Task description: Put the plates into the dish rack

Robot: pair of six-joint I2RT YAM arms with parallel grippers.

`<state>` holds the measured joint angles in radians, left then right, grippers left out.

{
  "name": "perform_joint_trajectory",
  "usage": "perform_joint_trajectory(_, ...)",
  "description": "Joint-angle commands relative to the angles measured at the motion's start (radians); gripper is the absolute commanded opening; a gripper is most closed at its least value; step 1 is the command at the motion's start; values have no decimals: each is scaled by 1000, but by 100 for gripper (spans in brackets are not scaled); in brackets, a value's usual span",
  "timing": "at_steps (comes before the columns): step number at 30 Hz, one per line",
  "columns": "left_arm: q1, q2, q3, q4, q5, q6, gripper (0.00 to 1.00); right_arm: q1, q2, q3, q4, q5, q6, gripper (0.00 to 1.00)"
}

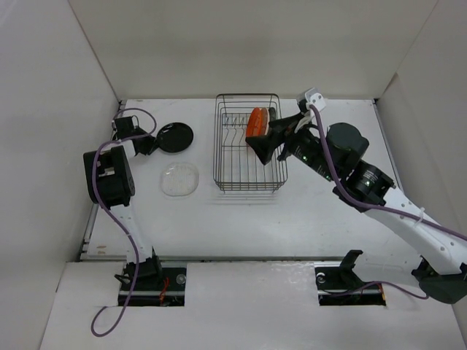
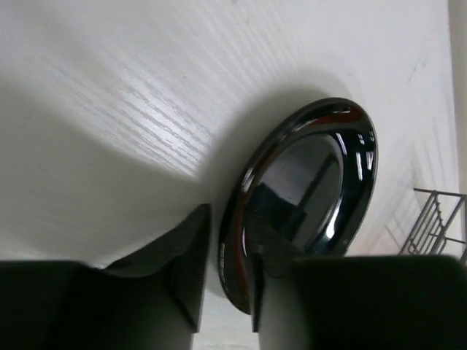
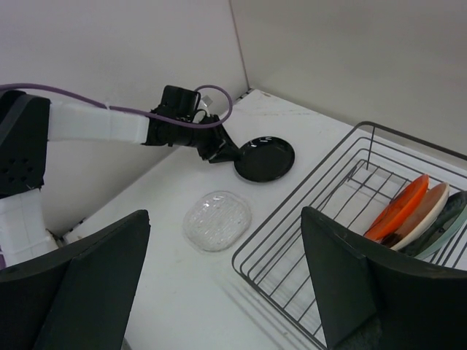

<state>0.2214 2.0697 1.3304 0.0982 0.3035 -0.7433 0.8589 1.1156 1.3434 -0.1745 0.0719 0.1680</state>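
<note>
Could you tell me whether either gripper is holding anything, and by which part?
Nothing is clamped yet: the left gripper straddles the rim of the black plate, gap showing; the right gripper is open, empty.

place: robot lab cell | evidence: plain white walls [image 1: 255, 44], white table [image 1: 292, 219]

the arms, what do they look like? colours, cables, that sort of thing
The two are alike: the left arm and right arm have white links joined by bulky black motor housings, on black bases. A purple cable runs along each, looping loose near the wrist. The left gripper and right gripper are black, with broad wedge-shaped fingers. I see no markings or sleeves.
</note>
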Motion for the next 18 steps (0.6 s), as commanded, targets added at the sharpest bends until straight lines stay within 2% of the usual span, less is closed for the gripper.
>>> perform_joint_trajectory(1, 9, 30, 10, 23, 2, -10, 19, 0, 3, 5, 47, 22, 18, 89)
perform_joint_trajectory(3, 18, 42, 10, 38, 12, -19, 4, 0, 13, 5, 47, 31, 28, 89)
perform_joint_trajectory(4, 18, 52, 10, 38, 13, -19, 0, 0, 13, 5, 47, 31, 28, 89)
perform_joint_trajectory(9, 36, 43, 12, 89, 45, -19, 0, -84, 70, -4, 47, -29, 96, 89)
perform_joint_trajectory(13, 62, -40, -62, 224, 124, -73, 0, -162, 107, -27, 79, -135, 146, 89)
perform_joint_trajectory(18, 62, -250, -109, 259, 149, -73, 0, -214, 219, 9, 127, -289, 146, 89)
